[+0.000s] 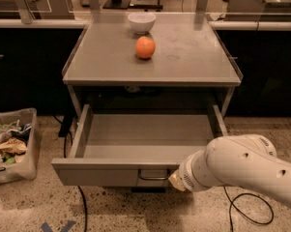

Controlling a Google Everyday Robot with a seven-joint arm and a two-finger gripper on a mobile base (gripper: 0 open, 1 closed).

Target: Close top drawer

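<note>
Pincer (177, 180) prob. at top drawer (96, 172) front.

The arm (241, 170) is showing as a fat, smooth, glossy white tube, swelling toward four o'clock, with a few small dark round holes dotting its shell. At its nine o'clock end a white collar is narrowing into a tan tip, where the gripper (174, 180) is sitting, mostly hidden.
</note>
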